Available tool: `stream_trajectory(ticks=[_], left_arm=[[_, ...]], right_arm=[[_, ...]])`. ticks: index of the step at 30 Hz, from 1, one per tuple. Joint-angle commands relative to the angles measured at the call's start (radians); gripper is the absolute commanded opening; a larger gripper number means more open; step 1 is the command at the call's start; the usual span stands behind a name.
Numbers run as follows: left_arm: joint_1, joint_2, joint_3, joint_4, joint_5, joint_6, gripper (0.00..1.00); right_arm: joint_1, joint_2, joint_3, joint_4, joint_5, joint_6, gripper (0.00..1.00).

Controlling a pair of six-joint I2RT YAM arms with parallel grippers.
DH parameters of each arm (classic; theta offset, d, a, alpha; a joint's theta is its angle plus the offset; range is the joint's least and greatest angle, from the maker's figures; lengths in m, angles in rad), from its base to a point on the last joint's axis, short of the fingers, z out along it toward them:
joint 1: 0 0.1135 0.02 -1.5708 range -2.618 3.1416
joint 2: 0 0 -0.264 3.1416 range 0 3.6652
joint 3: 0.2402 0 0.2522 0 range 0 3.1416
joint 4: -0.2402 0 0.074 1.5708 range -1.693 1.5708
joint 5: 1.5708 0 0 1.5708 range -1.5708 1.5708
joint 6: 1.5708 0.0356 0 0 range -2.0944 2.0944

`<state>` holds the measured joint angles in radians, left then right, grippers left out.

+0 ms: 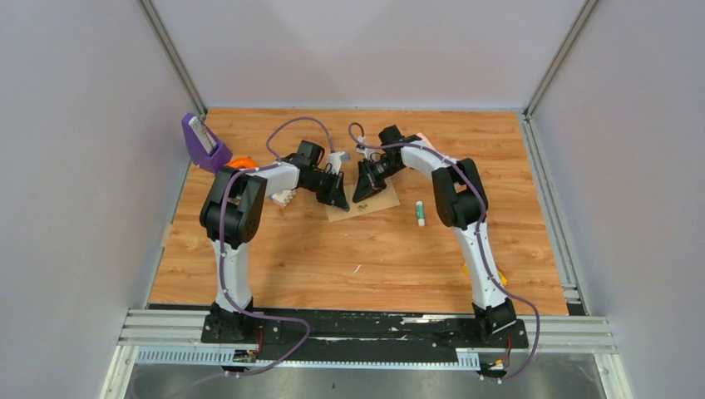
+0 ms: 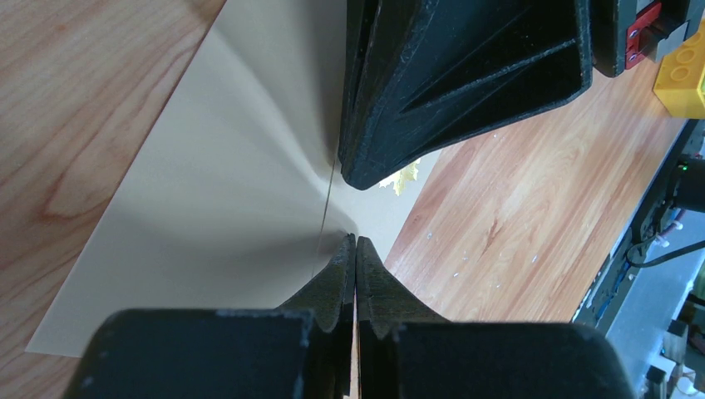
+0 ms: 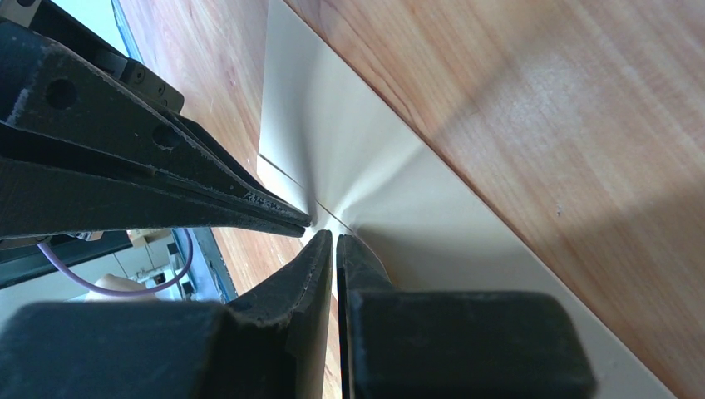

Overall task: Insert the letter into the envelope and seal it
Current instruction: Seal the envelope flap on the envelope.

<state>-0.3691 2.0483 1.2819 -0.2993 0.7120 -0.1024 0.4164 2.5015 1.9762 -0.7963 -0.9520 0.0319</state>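
Envelope (image 1: 374, 205) at table (image 1: 332, 266) centre; glue stick (image 1: 421, 214) right of it; holder (image 1: 204, 143) far left.

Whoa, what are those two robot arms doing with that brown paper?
Both arms are bent over the envelope, which lies on the wooden table. The left gripper and the right gripper are each pinched shut on its paper, tip to tip at almost the same spot, so the paper puckers up there. The views do not show whether the letter is inside. A glue stick lies on the table next to the right arm.
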Motion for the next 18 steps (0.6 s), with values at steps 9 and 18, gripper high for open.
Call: stream_trajectory(ticks=[9,18], left_arm=[[0.002,0.043,-0.001,-0.034,-0.105,0.035,0.00],[0.003,0.044,-0.002,-0.033,-0.101,0.035,0.00]], right_arm=[[0.042,0.044,0.029,-0.010,0.056,-0.011,0.09],[0.057,0.058,0.043,-0.010,0.062,-0.007,0.09]])
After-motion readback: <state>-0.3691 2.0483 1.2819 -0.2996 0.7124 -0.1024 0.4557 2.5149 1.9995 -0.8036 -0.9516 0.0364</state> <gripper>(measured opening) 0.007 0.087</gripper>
